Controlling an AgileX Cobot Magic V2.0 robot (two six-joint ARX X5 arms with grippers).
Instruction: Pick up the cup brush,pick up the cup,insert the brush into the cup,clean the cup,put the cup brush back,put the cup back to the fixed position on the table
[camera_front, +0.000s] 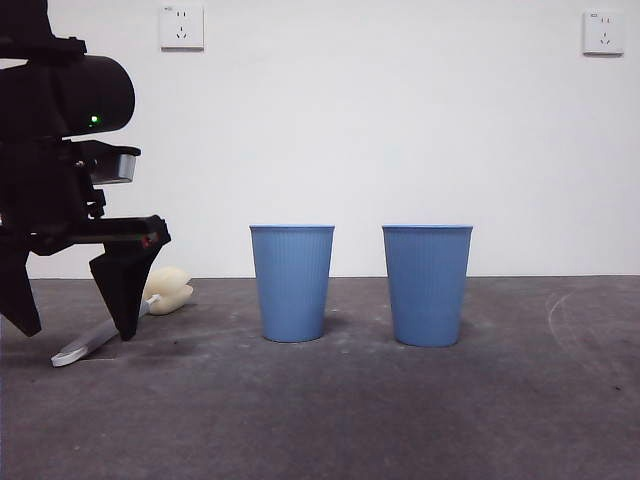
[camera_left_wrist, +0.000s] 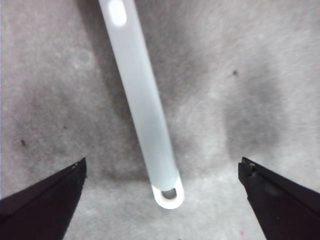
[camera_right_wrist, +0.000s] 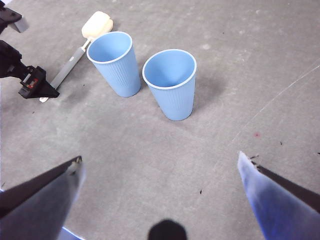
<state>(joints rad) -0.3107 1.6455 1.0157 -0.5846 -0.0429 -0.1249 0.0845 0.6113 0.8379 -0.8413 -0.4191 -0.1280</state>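
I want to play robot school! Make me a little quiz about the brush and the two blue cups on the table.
1. True or false: the cup brush is standing inside a cup.
2. Which end effector is at the brush? A) left B) right C) neither
3. Fill in: both blue cups stand ____ on the table.

Key
1. False: it lies flat on the table, beside the narrower cup.
2. A: the left end effector is open, with the brush handle between its jaws and not gripped. The right end effector waits open, away from the cup.
3. Upright.
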